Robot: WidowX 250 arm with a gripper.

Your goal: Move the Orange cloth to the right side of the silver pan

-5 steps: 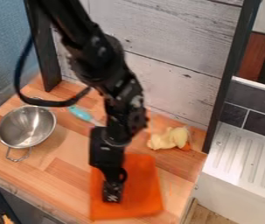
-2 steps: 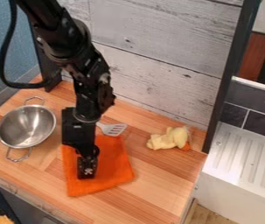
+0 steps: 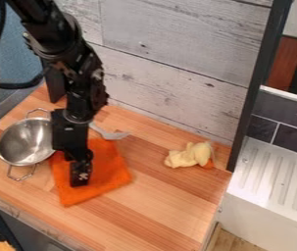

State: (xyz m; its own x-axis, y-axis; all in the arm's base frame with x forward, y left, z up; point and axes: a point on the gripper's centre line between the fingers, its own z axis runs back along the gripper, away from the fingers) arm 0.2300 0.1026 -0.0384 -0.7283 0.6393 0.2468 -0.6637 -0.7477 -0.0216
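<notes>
We see the orange cloth (image 3: 109, 169) spread on the table (image 3: 170, 206) to the right of the silver pan (image 3: 21, 143), directly beneath the claw (image 3: 80, 182) and showing on both sides of it. We can't tell whether the claw is clenched or released. The arm (image 3: 79, 73) slants in from behind the pan, then hangs nearly upright to its right, hiding part of the pan's right side. Right of the pan, just beyond the cloth's far edge, we have a spatula (image 3: 114, 135), partly behind the arm. A pale yellow item (image 3: 191, 155) lies well to the pan's right.
</notes>
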